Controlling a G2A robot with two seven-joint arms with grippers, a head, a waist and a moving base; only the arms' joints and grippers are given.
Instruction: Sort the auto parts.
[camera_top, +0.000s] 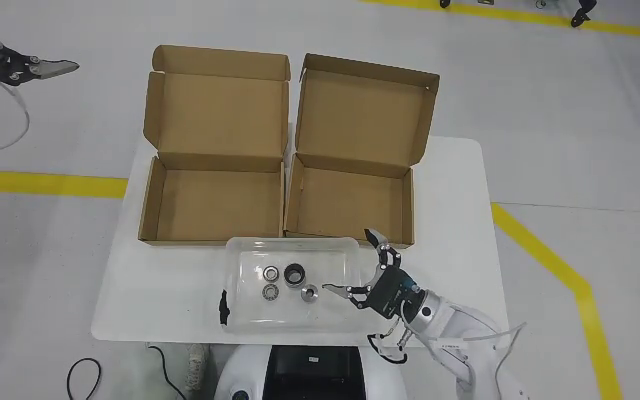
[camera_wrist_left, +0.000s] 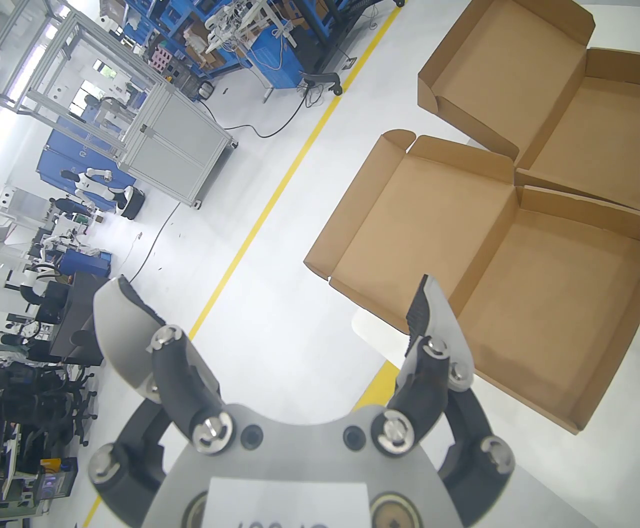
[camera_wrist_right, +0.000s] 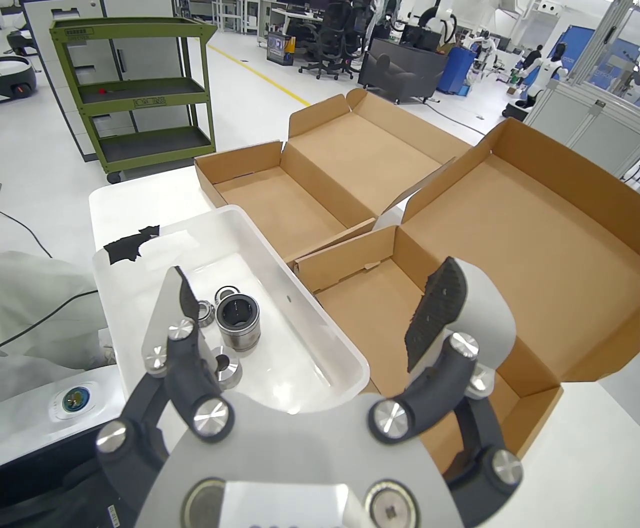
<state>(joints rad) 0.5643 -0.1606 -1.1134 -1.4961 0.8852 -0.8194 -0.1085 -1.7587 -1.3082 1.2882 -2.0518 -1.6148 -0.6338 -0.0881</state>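
White table (camera_top: 450, 190) held a clear tray (camera_top: 290, 239) of small metal parts (camera_top: 295, 272), which looked hard, heavy and slippery, best pinched across their round sides, while the right hand (camera_top: 345, 261) hung wide open by the tray's end and the left hand (camera_wrist_left: 271, 284) was open far off.

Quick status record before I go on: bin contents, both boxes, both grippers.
Bin: clear plastic bin at the table's near edge, holding four metal parts
Parts: cylindrical sleeve, bearing ring, second ring, small round piece
Left box: open, empty
Right box: open, empty
Right gripper: jaws open, empty, at the bin's right end
Left gripper: jaws open, empty, over the floor off the table's left side
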